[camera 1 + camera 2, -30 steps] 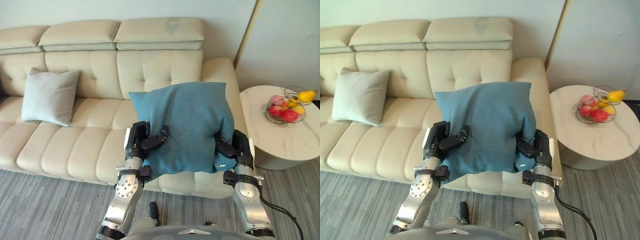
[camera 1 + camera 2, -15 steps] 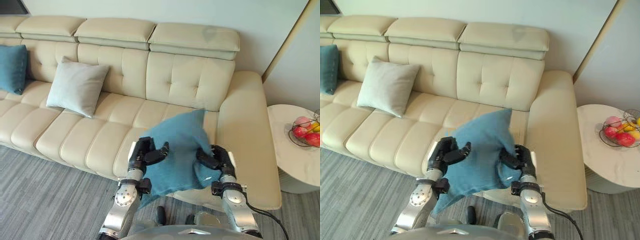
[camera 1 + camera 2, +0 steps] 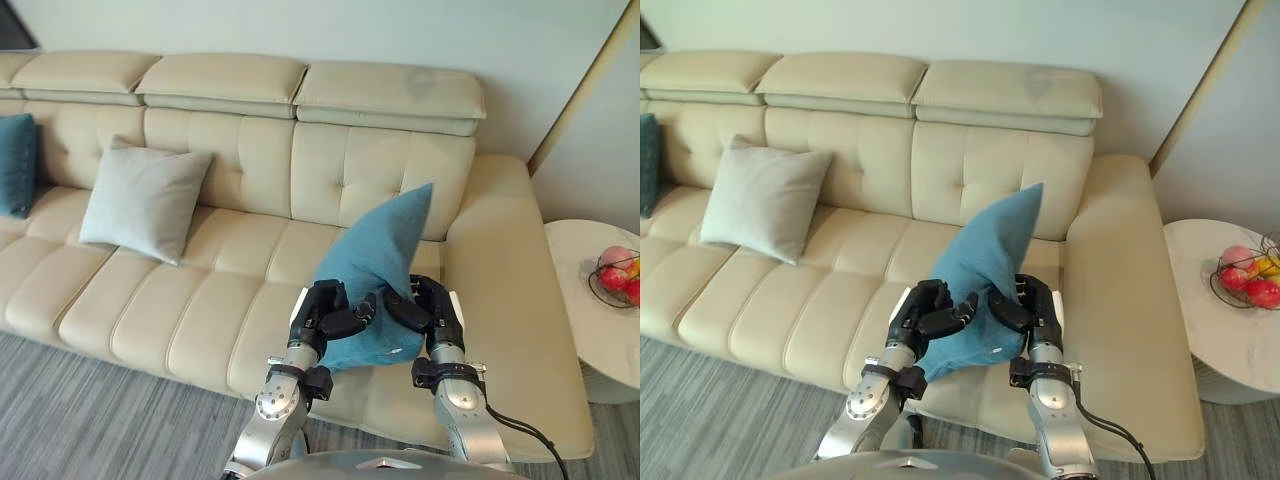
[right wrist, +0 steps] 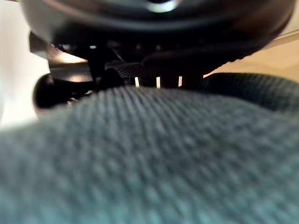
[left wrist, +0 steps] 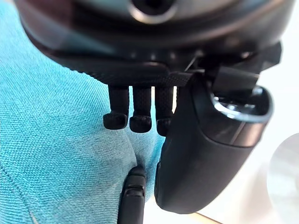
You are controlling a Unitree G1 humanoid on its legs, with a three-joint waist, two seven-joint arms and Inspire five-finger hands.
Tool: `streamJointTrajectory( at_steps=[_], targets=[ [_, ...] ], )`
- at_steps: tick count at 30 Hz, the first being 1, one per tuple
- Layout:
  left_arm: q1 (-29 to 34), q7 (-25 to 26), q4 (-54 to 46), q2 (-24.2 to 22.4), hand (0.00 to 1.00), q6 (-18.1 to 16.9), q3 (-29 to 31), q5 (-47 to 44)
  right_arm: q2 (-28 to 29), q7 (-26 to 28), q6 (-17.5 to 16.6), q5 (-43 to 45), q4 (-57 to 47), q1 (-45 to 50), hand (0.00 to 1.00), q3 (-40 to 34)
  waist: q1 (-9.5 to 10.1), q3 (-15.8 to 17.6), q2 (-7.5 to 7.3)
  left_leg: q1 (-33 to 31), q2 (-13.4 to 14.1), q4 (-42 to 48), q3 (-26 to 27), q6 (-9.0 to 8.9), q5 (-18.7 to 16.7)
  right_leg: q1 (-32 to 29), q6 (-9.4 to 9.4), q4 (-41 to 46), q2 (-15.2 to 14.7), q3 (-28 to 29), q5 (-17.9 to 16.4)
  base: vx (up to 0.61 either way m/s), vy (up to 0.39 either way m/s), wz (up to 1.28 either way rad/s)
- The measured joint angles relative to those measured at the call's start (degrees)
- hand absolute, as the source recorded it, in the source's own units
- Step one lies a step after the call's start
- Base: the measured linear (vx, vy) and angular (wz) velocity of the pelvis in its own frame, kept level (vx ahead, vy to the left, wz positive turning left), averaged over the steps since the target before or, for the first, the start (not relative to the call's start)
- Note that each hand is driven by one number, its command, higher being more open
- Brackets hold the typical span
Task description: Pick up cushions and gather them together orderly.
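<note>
Fingers (image 5: pixel 140 112) of left hand (image 3: pixel 325 318) and right hand (image 3: pixel 432 308): curled into the low end of teal cushion (image 3: pixel 380 245), held over sofa (image 3: pixel 200 300), well right of grey cushion (image 3: pixel 145 205). Risk (a judgement): with the grip so low, the top-heavy cushion could flop and slip free.

We see a long cream leather sofa (image 3: pixel 200 300) with a tufted back and padded headrests, standing on a grey striped floor (image 3: pixel 80 420) against a pale wall. On its seat a light grey square fabric cushion (image 3: pixel 143 203) leans against the backrest towards the left, and a dark teal fabric cushion (image 3: pixel 15 165) stands further left, well apart from it. Just beside the sofa's right arm stands a round white table (image 3: pixel 580 260) carrying a wire bowl of red and yellow fruit (image 3: pixel 620 280).
</note>
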Motion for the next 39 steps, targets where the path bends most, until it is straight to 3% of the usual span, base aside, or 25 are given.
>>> streamJointTrajectory(
  at_steps=[3, 4, 12, 15, 20, 25, 31, 39],
  targets=[
    [0.11, 0.43, -0.01, 1.02, 0.0, 0.0, 0.01, 0.01, 0.13, 0.46, -0.01, -0.05, 0.02, 0.18, 0.0, -0.33, -0.53, -0.17, -0.45, 3.25, -1.84, -2.72, 1.47, 0.71, 0.0, 1.73, 1.4, -1.31, -1.78, 1.11, 1.04, 0.11, 0.132, -0.18],
    [0.15, 0.43, -0.08, 1.02, 1.0, -0.01, -0.13, 0.01, 0.13, 0.82, -0.11, -0.05, 0.23, 0.47, 0.0, -0.19, -0.61, -0.53, -0.57, 4.27, -2.03, -4.21, 2.08, 0.99, 0.21, 1.99, 1.38, -1.93, -1.91, 2.07, 1.07, 0.07, 0.064, -0.11],
    [0.74, 0.31, 0.07, 1.08, 1.0, -0.04, 0.19, 2.14, -0.69, 1.47, -0.6, -0.51, 5.75, 0.88, 0.0, -1.3, -1.27, -1.59, -0.66, 9.41, -1.2, -14.12, 4.33, -0.18, 4.91, 1.9, 0.73, -4.17, -0.1, 4.73, 1.88, 0.01, -0.04, -0.2],
    [0.99, 0.55, 2.42, 0.51, 1.0, 0.05, 4.22, 3.63, -1.14, 1.26, -0.7, -0.76, 8.99, 1.0, 0.0, -4.54, -1.67, -1.77, -0.39, 11.64, -0.78, -19.73, 4.31, -0.69, 8.03, 1.75, 0.85, -4.19, 0.8, 4.67, 2.04, -0.03, -0.043, 0.0],
    [3.53, 3.27, 2.96, -0.44, 1.0, 0.44, 16.03, 5.04, -0.82, 1.44, -0.68, -1.63, 9.32, 3.15, 0.0, -5.73, -1.41, -1.68, -0.55, 12.1, -0.02, -20.69, 5.08, -0.86, 8.33, 1.77, 0.65, -5.09, 1.68, 4.96, 3.13, -0.03, 0.006, -0.07],
    [3.86, 4.84, 6.8, -1.15, 1.0, 0.65, 21.93, 5.56, 0.09, 2.43, -0.68, -2.61, 7.43, 4.82, 0.0, -6.64, -0.97, -1.67, -0.57, 12.33, -0.24, -21.17, 5.95, -0.81, 8.39, 1.87, 1.21, -6.64, 1.5, 5.43, 4.27, -0.03, 0.041, -0.09],
    [2.5, 4.52, 17.85, -1.33, 1.0, 1.68, 21.42, 6.77, 0.47, 2.76, -0.71, -2.86, 7.58, 4.72, 0.0, -6.73, -1.05, -1.5, -0.63, 11.62, -0.07, -21.21, 7.44, -0.92, 8.49, 0.89, 1.47, -7.89, 1.56, 6.61, 4.58, -0.01, 0.015, -0.13],
    [-6.11, 2.58, 27.67, 0.67, 1.0, 1.9, 13.44, 11.69, -1.44, 2.44, -1.36, -2.5, 11.25, -1.46, 0.0, -7.38, -1.55, 3.67, -1.11, 6.29, 1.25, -21.18, 8.97, -1.42, 9.65, -5.37, 0.86, -8.29, 3.07, 8.38, 6.39, -0.01, -0.007, -0.14]
  ],
)
